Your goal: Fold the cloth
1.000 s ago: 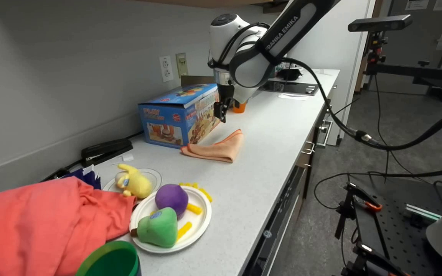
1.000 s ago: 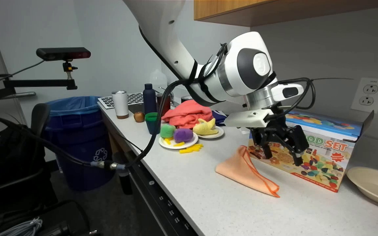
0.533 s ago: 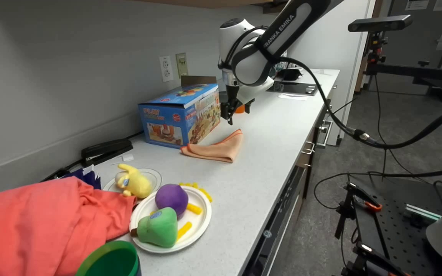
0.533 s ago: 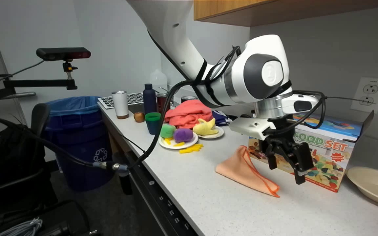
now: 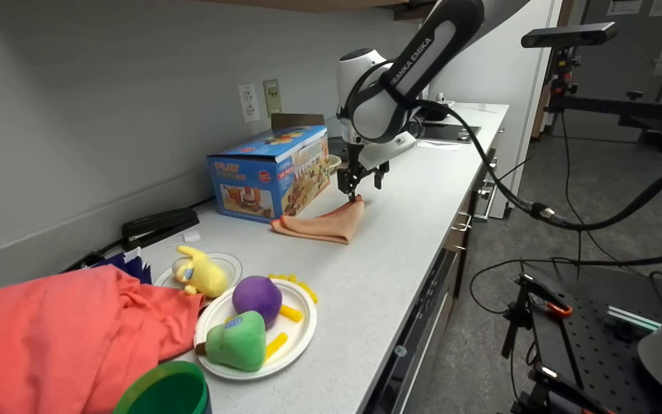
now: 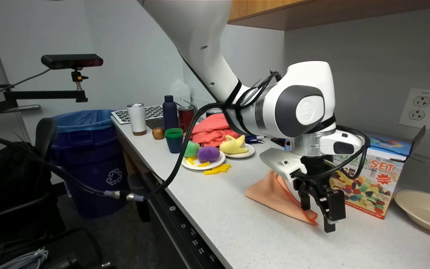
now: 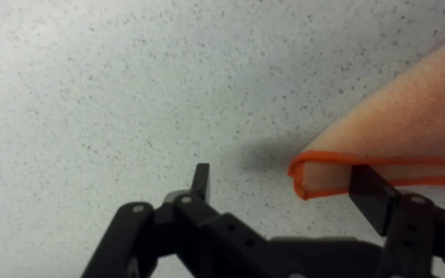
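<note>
A peach cloth (image 5: 324, 227) with orange edging lies folded in a rough triangle on the counter, beside the toy box. It also shows in an exterior view (image 6: 271, 196), partly behind the gripper. In the wrist view the cloth (image 7: 415, 119) enters from the right, its orange-edged corner pointing left between the fingers. My gripper (image 7: 282, 172) is open, with one finger over the cloth near its corner and the other over bare counter. In both exterior views the gripper (image 5: 365, 192) (image 6: 316, 217) points down, low at the cloth's corner. Whether the fingertips touch the cloth I cannot tell.
A blue toy food box (image 5: 273, 178) stands against the wall side, close to the cloth. A beige bowl (image 6: 426, 213) is beyond it. Plates with plush toys, a coral red cloth (image 5: 78, 339) and a green cup (image 5: 164, 391) stand at the counter's other end. A wooden cabinet (image 6: 259, 15) hangs above.
My gripper has moved down and away from the box's side to the cloth's corner, turning somewhat. It is open throughout. The cloth has not visibly moved.
</note>
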You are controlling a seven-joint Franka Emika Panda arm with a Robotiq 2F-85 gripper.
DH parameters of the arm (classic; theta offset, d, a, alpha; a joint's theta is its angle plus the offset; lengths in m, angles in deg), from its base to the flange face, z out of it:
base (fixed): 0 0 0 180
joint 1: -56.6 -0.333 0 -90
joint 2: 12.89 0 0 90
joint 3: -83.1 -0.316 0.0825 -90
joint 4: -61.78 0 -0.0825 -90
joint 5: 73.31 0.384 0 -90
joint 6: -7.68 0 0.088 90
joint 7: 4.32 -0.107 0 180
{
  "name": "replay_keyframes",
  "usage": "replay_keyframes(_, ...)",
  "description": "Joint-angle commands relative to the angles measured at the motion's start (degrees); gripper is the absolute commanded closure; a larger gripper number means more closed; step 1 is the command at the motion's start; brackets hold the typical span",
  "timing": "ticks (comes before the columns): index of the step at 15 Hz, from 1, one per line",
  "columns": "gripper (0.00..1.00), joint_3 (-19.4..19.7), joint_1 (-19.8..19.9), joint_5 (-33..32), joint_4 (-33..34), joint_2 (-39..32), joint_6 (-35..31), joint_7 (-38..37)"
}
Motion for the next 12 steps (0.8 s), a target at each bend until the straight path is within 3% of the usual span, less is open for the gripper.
replay_keyframes(1,0.14,-0.66,1.14,2.89,0.36,-1.54,-2.86,1.57)
replay_keyframes(2,0.13,-0.60,1.16,3.09,0.54,-1.93,-3.33,1.60)
replay_keyframes(4,0.39,-0.57,1.17,3.83,0.84,-2.45,-3.64,1.52)
replay_keyframes(12,0.99,0.59,0.58,3.93,1.62,-2.04,-2.02,0.06)
